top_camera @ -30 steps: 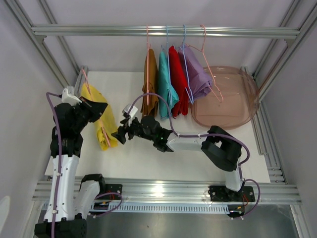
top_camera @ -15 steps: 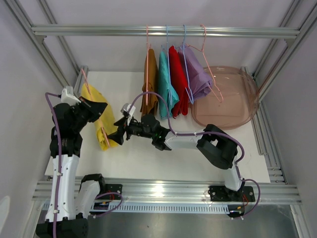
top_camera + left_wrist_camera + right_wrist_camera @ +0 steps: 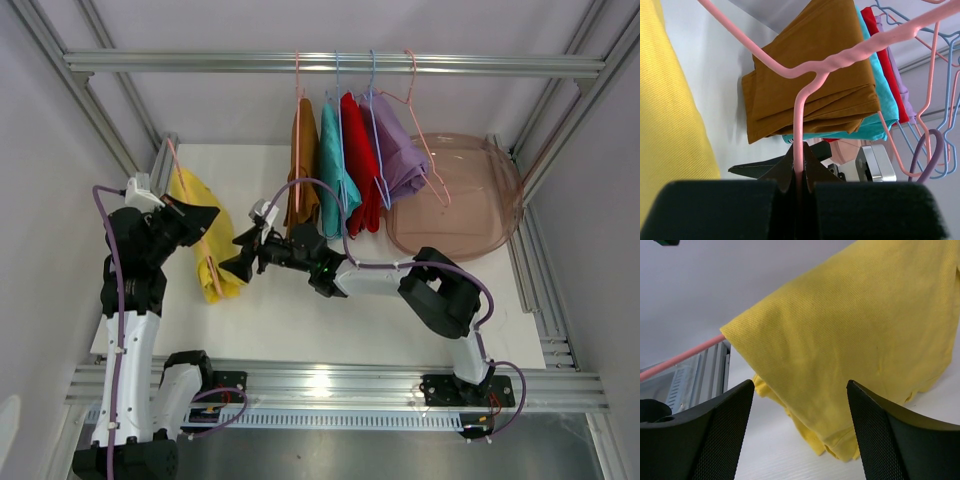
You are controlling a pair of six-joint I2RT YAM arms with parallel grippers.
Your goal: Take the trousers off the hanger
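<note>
My left gripper (image 3: pixel 197 222) is shut on the wire of a pink hanger (image 3: pixel 799 125), gripping it just below its fork. The yellow trousers (image 3: pixel 212 270) hang over that hanger at the table's left, with their lower end clear above the table. They fill the left edge of the left wrist view (image 3: pixel 670 125). My right gripper (image 3: pixel 243 263) is open right beside them, and the yellow cloth (image 3: pixel 865 330) spans the space between its jaws (image 3: pixel 799 385). The brown (image 3: pixel 303 160), teal (image 3: pixel 332 170), red (image 3: pixel 360 160) and lavender (image 3: pixel 398 150) trousers hang on hangers from the rail.
A metal rail (image 3: pixel 200 62) crosses the back of the cell. A pinkish translucent round tub (image 3: pixel 470 215) stands at the back right of the white table (image 3: pixel 300 320). Frame bars (image 3: pixel 555 330) run along the sides.
My right gripper has moved left and farther from me, up to the yellow trousers. My left gripper still holds the hanger and has barely moved.
</note>
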